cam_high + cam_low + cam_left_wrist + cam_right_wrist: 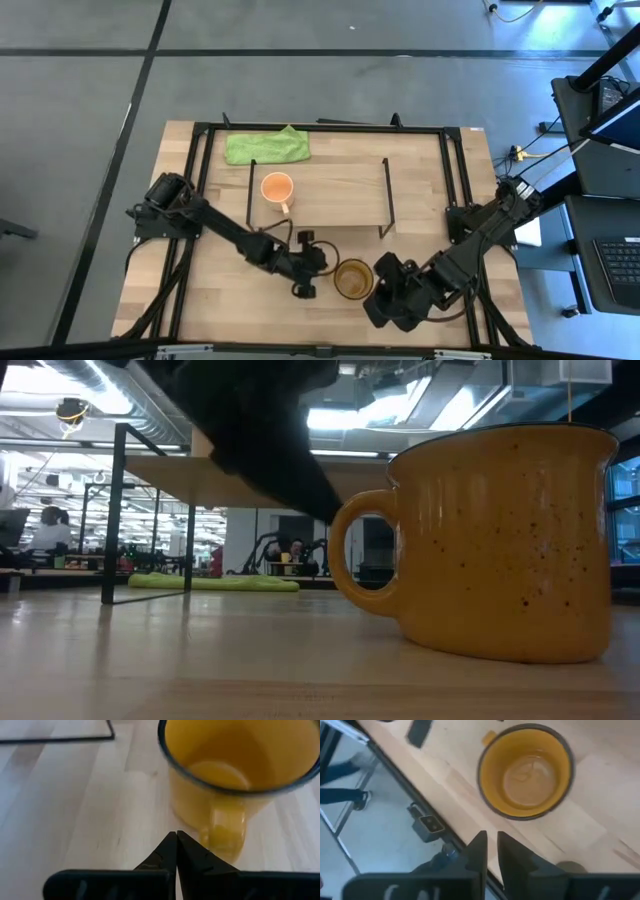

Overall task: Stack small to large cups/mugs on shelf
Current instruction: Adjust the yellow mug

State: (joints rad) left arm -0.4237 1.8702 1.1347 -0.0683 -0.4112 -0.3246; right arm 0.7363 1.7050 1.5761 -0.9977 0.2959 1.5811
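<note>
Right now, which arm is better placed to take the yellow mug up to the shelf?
Probably left. The left gripper, fingers shut, sits right at the yellow mug's handle, on the side toward the shelf where the orange mug stands. The right gripper waits on the mug's far side, near the table edge.

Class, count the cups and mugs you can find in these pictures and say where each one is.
2. The small orange mug stands on the shelf, towards its left end. The yellow mug stands on the table in front of the shelf, between both grippers. Any third may be hidden.
</note>
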